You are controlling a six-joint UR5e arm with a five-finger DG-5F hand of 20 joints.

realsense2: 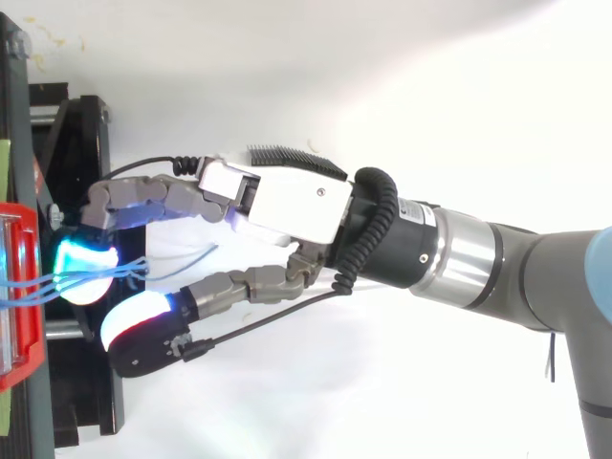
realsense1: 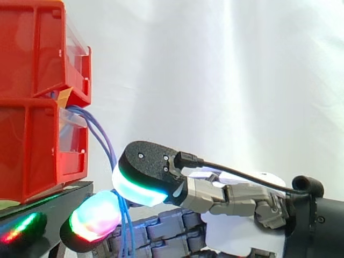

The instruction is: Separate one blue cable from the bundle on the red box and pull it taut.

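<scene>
A bundle of thin blue cables (realsense1: 105, 141) comes out between the stacked red bins (realsense1: 32, 145) and droops slack past the stand's edge. From the right my hand (realsense2: 287, 201) reaches in with bent fingers, about half open. Its thumb pad (realsense1: 141, 185) sits just right of the cables, and a lower finger pad (realsense1: 97, 217) glows just left of them. The strands run down between the two pads, which stand a little apart. In the top view the blue cables (realsense2: 115, 273) lie across the cyan fingertip (realsense2: 81, 268), and one paler strand strays out under the palm.
The black stand (realsense1: 48, 201) carries the bins at the left, and its frame (realsense2: 81, 402) runs under the fingers. A red bin's rim (realsense2: 19, 363) lines the left edge of the top view. A white curtain hangs behind, with a white floor below.
</scene>
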